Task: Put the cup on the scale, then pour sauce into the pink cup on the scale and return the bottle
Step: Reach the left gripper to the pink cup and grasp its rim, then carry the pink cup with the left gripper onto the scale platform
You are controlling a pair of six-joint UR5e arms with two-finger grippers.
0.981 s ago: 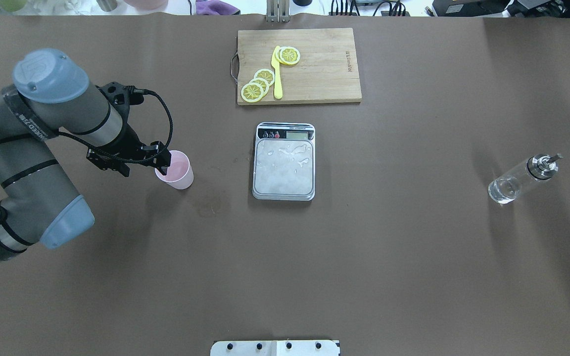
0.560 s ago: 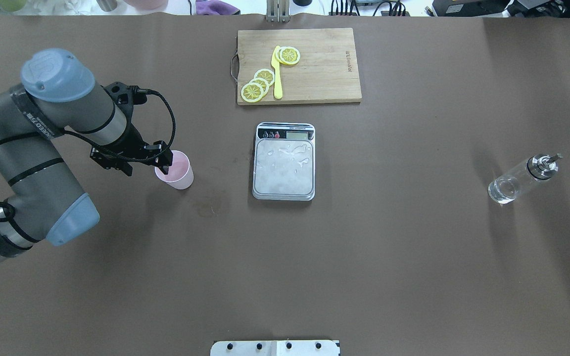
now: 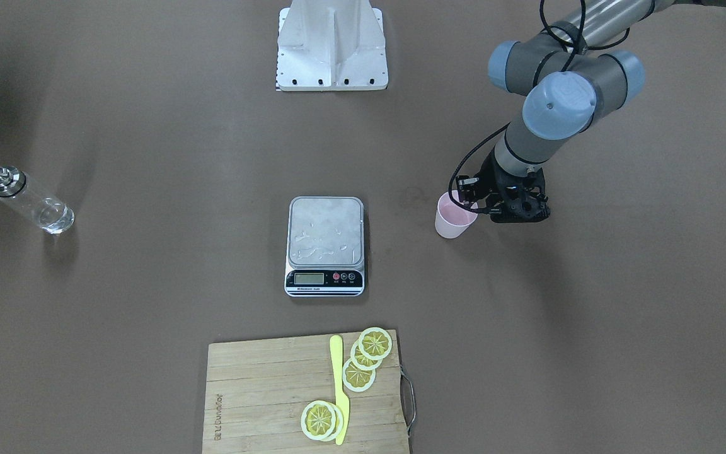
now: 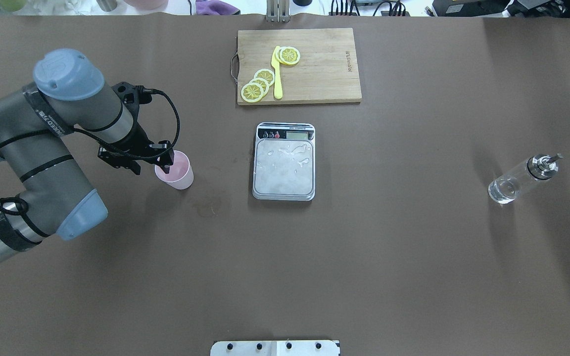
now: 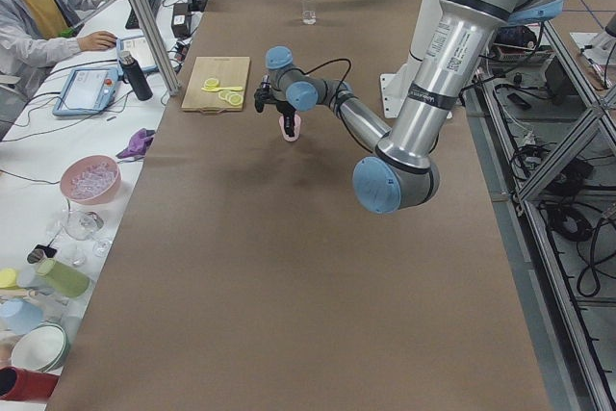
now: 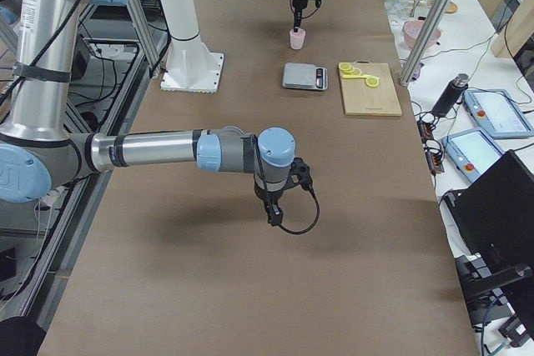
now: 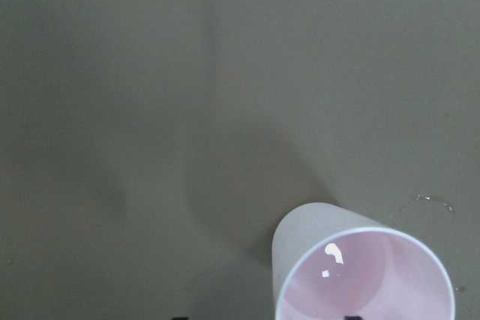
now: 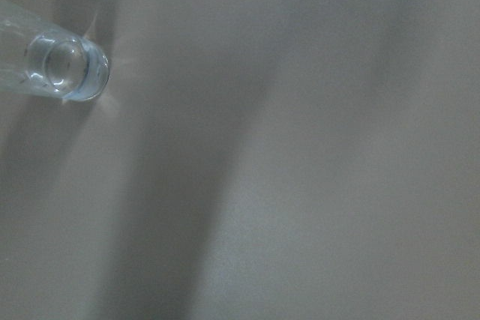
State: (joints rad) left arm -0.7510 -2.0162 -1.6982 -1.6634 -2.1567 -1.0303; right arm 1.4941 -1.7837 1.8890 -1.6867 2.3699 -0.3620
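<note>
The pink cup (image 4: 178,173) stands upright on the brown table, left of the scale (image 4: 284,168), and is empty in the left wrist view (image 7: 367,275). My left gripper (image 4: 166,162) is open at the cup's left rim. One fingertip (image 7: 353,318) is inside the cup and the other is outside the wall. The scale's steel platform carries water drops. The clear bottle (image 4: 517,180) with sauce stands far to the right, and its base shows in the right wrist view (image 8: 64,69). My right gripper (image 6: 273,216) hangs above the table near the bottle. I cannot tell whether it is open.
A wooden cutting board (image 4: 314,64) with lemon slices and a yellow knife lies behind the scale. The robot's mount plate (image 4: 275,347) is at the near edge. A damp ring marks the table (image 4: 208,207) between cup and scale.
The left arm's elbow and wrist have swung right and forward while the gripper stayed at the cup's rim. Cup, scale and bottle have not moved.
</note>
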